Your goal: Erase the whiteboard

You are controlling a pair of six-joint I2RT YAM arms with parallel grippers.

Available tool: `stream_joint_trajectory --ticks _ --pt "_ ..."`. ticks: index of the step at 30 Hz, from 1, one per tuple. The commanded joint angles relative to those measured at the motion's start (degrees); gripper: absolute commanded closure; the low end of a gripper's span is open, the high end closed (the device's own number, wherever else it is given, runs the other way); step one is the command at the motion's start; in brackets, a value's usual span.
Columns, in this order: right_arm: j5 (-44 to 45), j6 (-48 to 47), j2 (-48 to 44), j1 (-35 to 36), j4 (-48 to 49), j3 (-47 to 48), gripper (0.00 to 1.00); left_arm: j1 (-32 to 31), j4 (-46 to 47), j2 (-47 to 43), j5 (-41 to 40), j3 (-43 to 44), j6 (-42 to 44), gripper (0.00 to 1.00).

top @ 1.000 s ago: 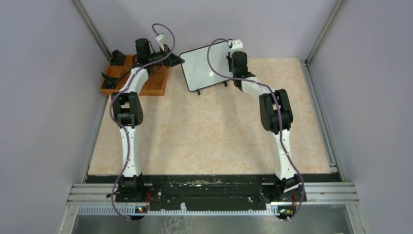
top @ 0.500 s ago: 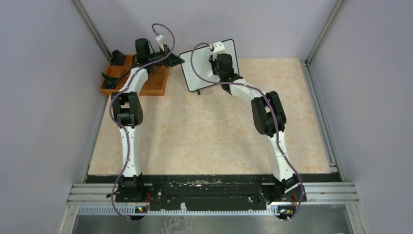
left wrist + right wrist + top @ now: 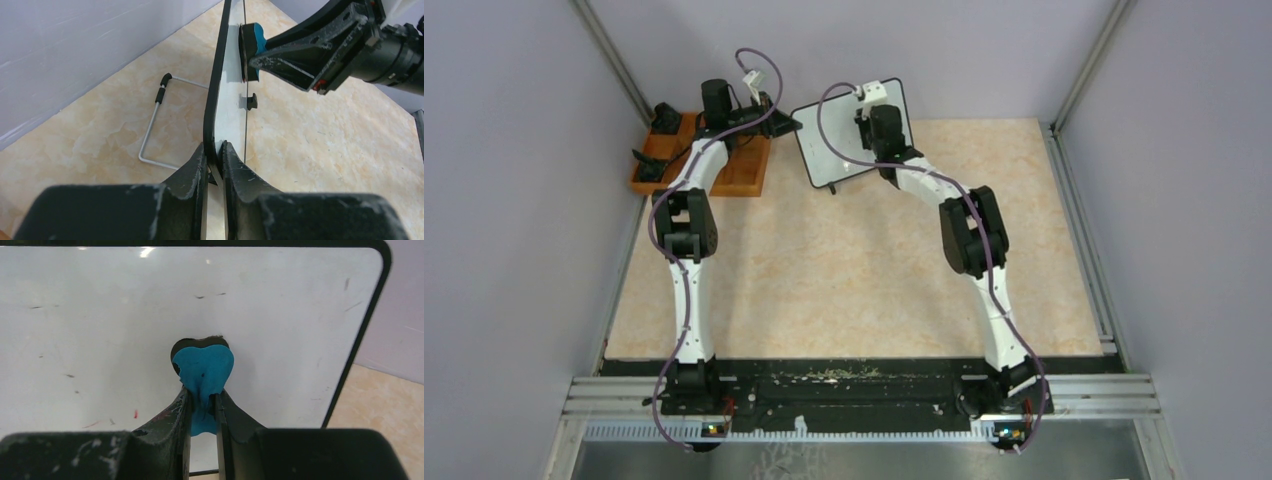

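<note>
The whiteboard (image 3: 839, 130) stands tilted at the back of the table, white with a thin black frame. My left gripper (image 3: 215, 150) is shut on its frame edge (image 3: 215, 110) and holds it upright. My right gripper (image 3: 202, 400) is shut on a blue eraser pad (image 3: 204, 367) and presses it against the board's face (image 3: 100, 315). The pad also shows in the left wrist view (image 3: 250, 47), flat against the board. The board is nearly clean, with a small red mark (image 3: 135, 414) and a few faint specks. The right gripper shows in the top view (image 3: 874, 110) over the board's right half.
An orange wooden compartment tray (image 3: 754, 170) with black items stands at the back left, under my left arm. A bent wire stand (image 3: 155, 125) lies on the table behind the board. Grey walls close in the back and sides.
My right gripper has swept left across the board from its right edge to the middle right, then barely moved. The left arm and the board have stayed still.
</note>
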Motion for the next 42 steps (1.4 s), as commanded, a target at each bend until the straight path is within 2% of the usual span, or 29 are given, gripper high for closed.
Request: stream_joint_trajectory --ticks 1,10,13,20,29,42 --pt "2.6 0.8 -1.2 -4.4 3.6 0.9 1.00 0.2 -3.5 -0.6 -0.8 0.2 3.3 1.00" --pt "1.2 0.5 -1.7 -6.5 4.3 0.5 1.00 0.1 -3.7 -0.7 -0.8 0.6 3.1 1.00" --pt "3.4 -0.3 -1.2 -6.7 4.5 1.2 1.00 0.2 -4.3 -0.7 -0.9 0.6 3.4 1.00" --pt "-1.2 2.0 -2.1 -6.9 4.5 0.0 1.00 0.1 -4.5 -0.5 -0.9 0.5 3.6 1.00" --pt "-2.1 0.9 -4.0 -1.5 7.8 -6.9 1.00 -0.2 -3.9 -0.5 -0.9 0.6 2.9 1.00" --pt "-3.9 3.1 -4.5 4.7 8.9 -8.6 1.00 -0.6 -4.4 -0.4 -0.8 0.2 3.1 1.00"
